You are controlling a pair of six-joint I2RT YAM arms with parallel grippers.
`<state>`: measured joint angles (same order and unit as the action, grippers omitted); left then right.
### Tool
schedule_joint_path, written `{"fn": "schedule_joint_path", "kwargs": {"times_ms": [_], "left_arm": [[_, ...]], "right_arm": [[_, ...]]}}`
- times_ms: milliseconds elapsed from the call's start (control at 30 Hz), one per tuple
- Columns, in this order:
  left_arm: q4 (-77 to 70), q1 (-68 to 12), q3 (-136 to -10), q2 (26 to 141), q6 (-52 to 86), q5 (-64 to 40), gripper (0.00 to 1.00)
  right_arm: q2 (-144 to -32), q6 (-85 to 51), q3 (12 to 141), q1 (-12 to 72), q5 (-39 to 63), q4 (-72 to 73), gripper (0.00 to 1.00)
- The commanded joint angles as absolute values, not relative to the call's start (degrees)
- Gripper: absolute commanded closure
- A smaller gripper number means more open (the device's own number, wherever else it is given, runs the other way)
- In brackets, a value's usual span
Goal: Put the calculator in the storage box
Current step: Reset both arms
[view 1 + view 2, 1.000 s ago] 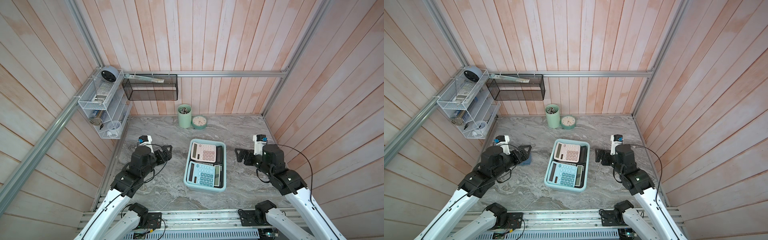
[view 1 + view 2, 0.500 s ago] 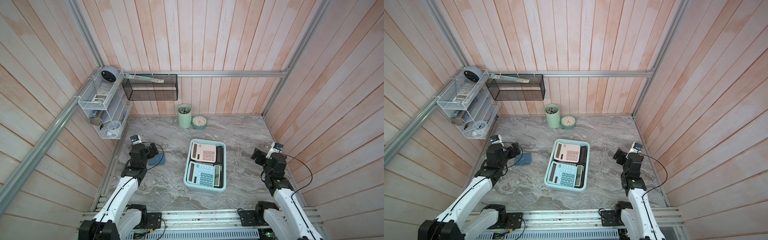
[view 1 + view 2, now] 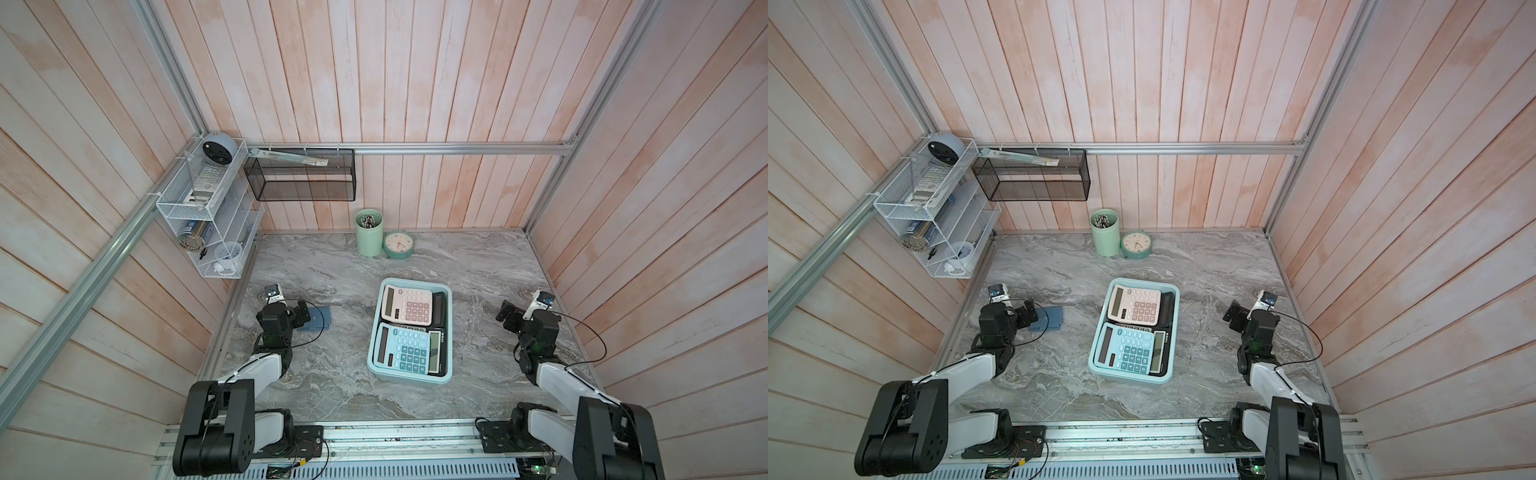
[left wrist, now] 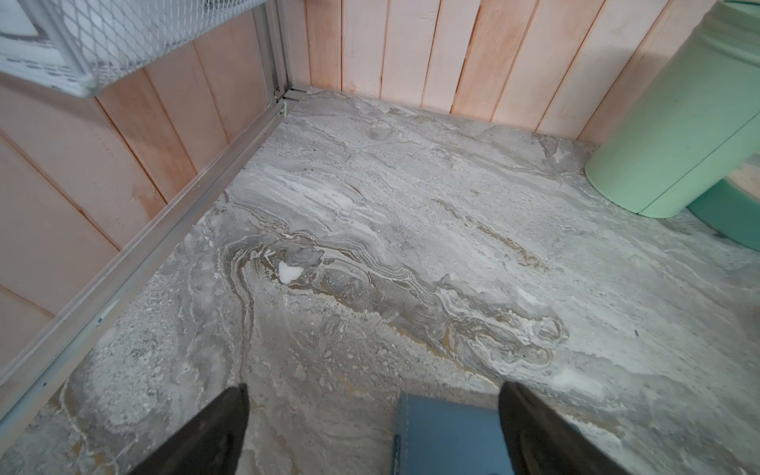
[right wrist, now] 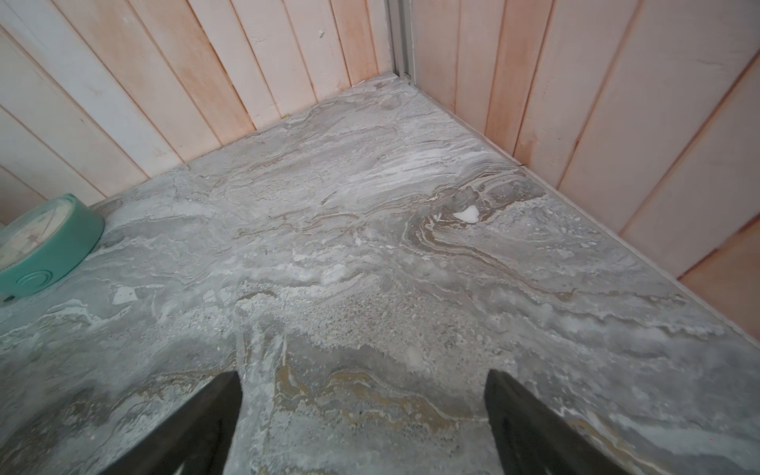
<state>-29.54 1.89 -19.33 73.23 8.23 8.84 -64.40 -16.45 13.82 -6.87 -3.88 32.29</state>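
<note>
In both top views the storage box (image 3: 409, 379) sits in the middle of the grey marble desk (image 3: 332, 386), long side running away from the robot. A pink calculator (image 3: 409, 305) lies in its far half and a light blue calculator (image 3: 405, 349) in its near half, each face up over the black calculators (image 3: 441, 309) whose edges show beneath them. No calculator lies on the desk outside the box. The left end effector (image 3: 302, 315) is near the left wall with its jaws spread over one end of a flat blue case (image 3: 322, 325). The right end effector (image 3: 506, 318) is near the right wall, released and holding nothing, well apart from the box. A mint pen holder (image 3: 369, 239) and a round green clock (image 3: 398, 245) stand side by side at the back wall. A white wire rack (image 3: 199, 208) and a black mesh basket (image 3: 303, 183) hang above the desk. In the left wrist view the fingers (image 4: 222, 432) stand wide apart; the case lies between them, just beside one finger, and whether it touches cannot be told. The pen holder, the clock and a corner of the rack show at the edges. In the right wrist view the fingers (image 5: 205, 423) are spread over bare desk, with the clock off to one side.
</note>
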Motion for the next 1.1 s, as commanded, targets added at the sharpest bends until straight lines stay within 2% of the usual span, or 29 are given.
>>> {"fn": "schedule_joint_path", "kwargs": {"times_ms": [0, 133, 300, 467, 567, 600, 733, 867, 1067], "left_arm": [[-40.19, 2.61, -20.21, 75.95, 5.73, 9.94, 0.00], [-44.28, 4.78, -21.34, 80.62, 8.87, 8.28, 0.00], [-57.63, 4.04, -19.38, 89.77, 8.72, 5.74, 0.00], [-52.71, 3.76, -21.06, 88.93, 6.49, 4.14, 0.00], [-52.33, 2.59, -21.51, 89.26, 5.80, 6.34, 0.00], [-52.03, 2.43, -21.81, 89.19, 5.72, 6.71, 0.00], [-51.83, 1.38, -21.92, 89.16, 4.90, 8.18, 0.00], [-51.97, 0.85, -21.85, 89.18, 4.57, 9.06, 0.00], [-51.88, 0.88, -21.86, 89.21, 4.61, 8.96, 0.00]], "right_arm": [[-67.40, -11.94, 14.17, -3.86, -5.60, 40.39, 0.02], [-70.60, -6.39, 17.07, -0.52, -8.95, 40.20, 0.02], [-77.32, -5.25, 14.84, -0.34, -10.56, 50.03, 0.02], [-90.64, -5.57, 16.88, -0.27, -9.91, 63.78, 0.02], [-84.86, -2.76, 25.64, 0.18, -7.36, 38.03, 0.02], [-84.13, -2.55, 27.20, 0.18, -7.36, 33.46, 0.02], [-89.61, -3.22, 20.65, 0.31, -6.87, 55.05, 0.02], [-88.54, -1.99, 21.96, 1.12, -5.77, 50.82, 0.02], [-89.21, -1.85, 21.01, 1.58, -7.12, 53.68, 0.02]]}}
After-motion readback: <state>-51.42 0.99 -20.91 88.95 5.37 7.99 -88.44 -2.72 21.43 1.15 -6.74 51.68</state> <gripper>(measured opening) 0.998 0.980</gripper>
